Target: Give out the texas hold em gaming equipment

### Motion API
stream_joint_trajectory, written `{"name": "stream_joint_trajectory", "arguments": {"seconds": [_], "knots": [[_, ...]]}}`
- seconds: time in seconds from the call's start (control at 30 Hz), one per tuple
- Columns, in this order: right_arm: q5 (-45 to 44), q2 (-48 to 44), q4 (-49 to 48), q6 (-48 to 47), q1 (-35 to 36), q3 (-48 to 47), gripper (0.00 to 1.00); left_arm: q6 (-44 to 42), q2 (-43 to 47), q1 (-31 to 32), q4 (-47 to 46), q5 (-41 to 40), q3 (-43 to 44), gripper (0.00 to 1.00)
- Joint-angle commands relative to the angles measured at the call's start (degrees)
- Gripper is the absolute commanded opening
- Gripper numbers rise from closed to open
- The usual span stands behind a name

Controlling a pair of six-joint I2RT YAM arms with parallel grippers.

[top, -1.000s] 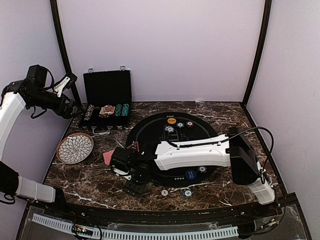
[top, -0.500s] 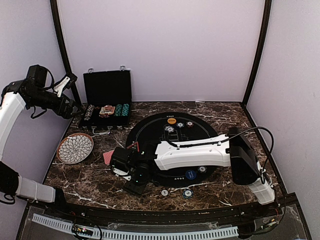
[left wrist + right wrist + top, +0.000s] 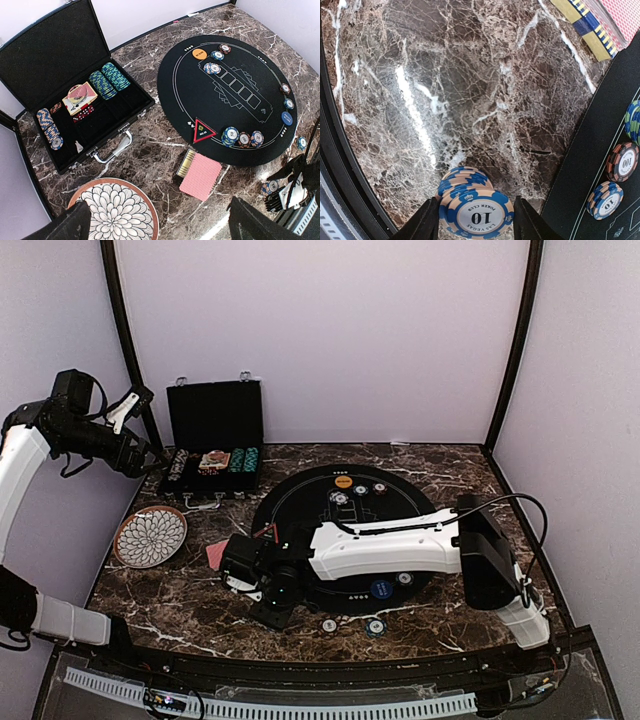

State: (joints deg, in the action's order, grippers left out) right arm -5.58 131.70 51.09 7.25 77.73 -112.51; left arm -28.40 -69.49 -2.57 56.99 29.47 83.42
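Right wrist view: jaws of the right gripper (image 3: 476, 207) have narrowed onto the stack of chips (image 3: 476, 217) on the counter (image 3: 445, 100), so lifting looks next; left gripper (image 3: 167, 222) gapes wide.

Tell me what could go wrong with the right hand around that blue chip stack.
1. The blue chip stack inside the right hand is fanned, not squared; a squeeze may catch only the top chips and shed the rest.
2. It stands on the bare table close to the front rim; a slipped chip could roll off.
3. The chip stacks on the mat lie close; a sideways swing might knock them.
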Motion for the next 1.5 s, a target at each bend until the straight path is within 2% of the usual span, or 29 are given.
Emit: {"name": "stream_joint_trajectory", "arguments": {"seconds": [0.0,0.17,0.3,0.47,0.97,1.1,1.3,1.47], "knots": [[0.21,-0.87,1.0,-0.2,0.17,-1.3,0.51,-1.13,1.47,0.27,0.75,0.27,-0.01,0.99],[-1.25,-0.8,1.08,-0.13,0.11,-1.55,0.74,-1.21,1.55,0.25,0.67,0.18,-0.01,0.99],[-1.79,0.12,1.35,-0.13,-0.12,-2.07,0.79,-1.22,1.55,0.25,0.58,0.24,-0.1,0.99],[-0.13,1.3,1.03,-0.19,-0.73,-2.34,0.79,-1.3,1.55,0.27,0.57,0.1,-0.02,0.99],[3.37,2.33,0.91,-0.69,-1.0,-1.49,0.67,-1.3,1.38,0.21,0.4,0.12,-0.17,0.99],[3.62,2.31,0.59,-0.52,-1.09,-1.57,0.61,-1.3,1.44,0.2,0.41,0.07,-0.25,0.99],[4.0,2.16,0.57,-0.48,-1.12,-1.6,0.46,-1.55,1.59,0.22,0.41,-0.29,-0.35,0.99],[4.44,2.16,0.59,-0.39,-1.18,-1.32,0.41,-1.73,1.72,0.23,0.38,-0.36,-0.45,0.99]]}}
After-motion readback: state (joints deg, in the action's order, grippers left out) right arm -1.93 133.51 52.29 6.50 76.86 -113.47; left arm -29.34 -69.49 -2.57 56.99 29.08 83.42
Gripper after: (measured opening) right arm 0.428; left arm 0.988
